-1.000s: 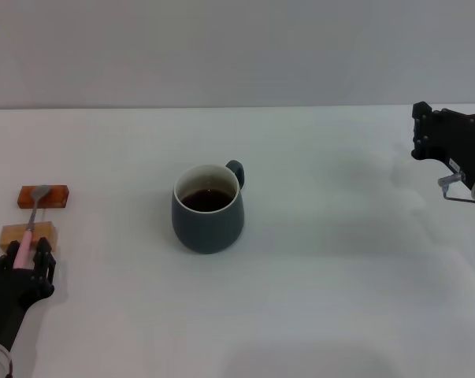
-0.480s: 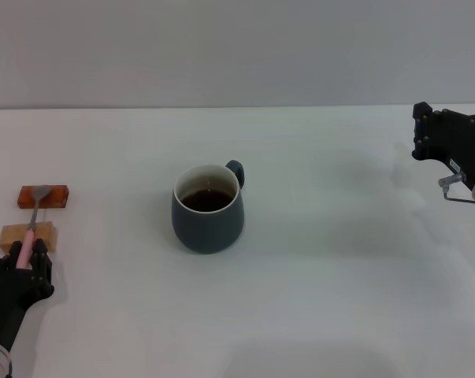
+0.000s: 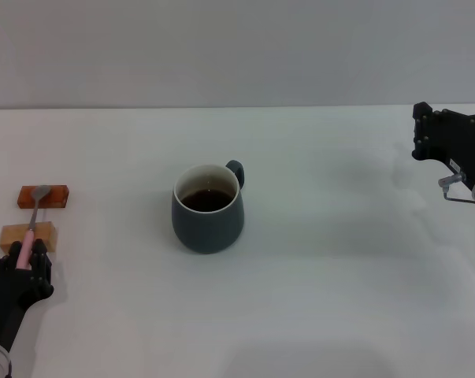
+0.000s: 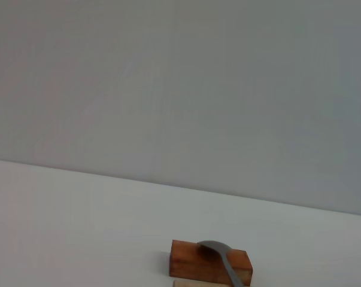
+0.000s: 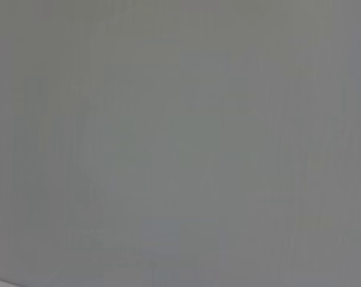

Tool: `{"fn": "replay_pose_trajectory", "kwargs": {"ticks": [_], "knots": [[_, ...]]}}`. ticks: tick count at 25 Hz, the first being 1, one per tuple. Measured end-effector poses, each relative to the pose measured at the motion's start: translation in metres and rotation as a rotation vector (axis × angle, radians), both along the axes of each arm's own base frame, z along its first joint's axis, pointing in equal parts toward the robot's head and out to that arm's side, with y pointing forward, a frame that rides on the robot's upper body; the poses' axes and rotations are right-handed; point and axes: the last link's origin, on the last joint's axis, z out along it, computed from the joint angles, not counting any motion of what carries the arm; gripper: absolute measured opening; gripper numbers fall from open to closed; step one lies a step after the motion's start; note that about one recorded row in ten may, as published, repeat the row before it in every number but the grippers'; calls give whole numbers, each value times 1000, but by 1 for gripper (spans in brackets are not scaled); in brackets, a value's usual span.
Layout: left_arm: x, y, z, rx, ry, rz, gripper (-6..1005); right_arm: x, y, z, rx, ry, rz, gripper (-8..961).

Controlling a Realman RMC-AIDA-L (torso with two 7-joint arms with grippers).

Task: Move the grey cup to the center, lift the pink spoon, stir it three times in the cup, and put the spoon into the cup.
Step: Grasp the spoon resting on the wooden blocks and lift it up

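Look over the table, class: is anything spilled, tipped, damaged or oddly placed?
Nothing stands out. The grey cup stands upright with no spill around it. The pink spoon lies bridged across two wooden blocks, handle end at the left gripper. The right gripper hangs far right.

A smooth, matt glaze is seen on the grey cup point(image 3: 208, 209) (its inside white and slightly glossy). The pink spoon point(image 3: 31, 223) is made with a dull metal bowl. Both blocks point(image 3: 43, 196) look wooden, one reddish, one pale. The table point(image 3: 339, 260) is matt white.
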Motion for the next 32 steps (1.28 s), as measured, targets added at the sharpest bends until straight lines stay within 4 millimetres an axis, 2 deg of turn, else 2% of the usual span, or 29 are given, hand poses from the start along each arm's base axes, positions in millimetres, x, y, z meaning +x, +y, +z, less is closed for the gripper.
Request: {"fn": "replay_pose_trajectory", "kwargs": {"ticks": [26, 32], "knots": [[-2, 0, 0, 0, -3, 9, 297, 0, 0, 0, -1, -1, 1, 10], [-1, 0, 0, 0, -4, 9, 233, 0, 0, 0, -1, -1, 1, 10]]}}
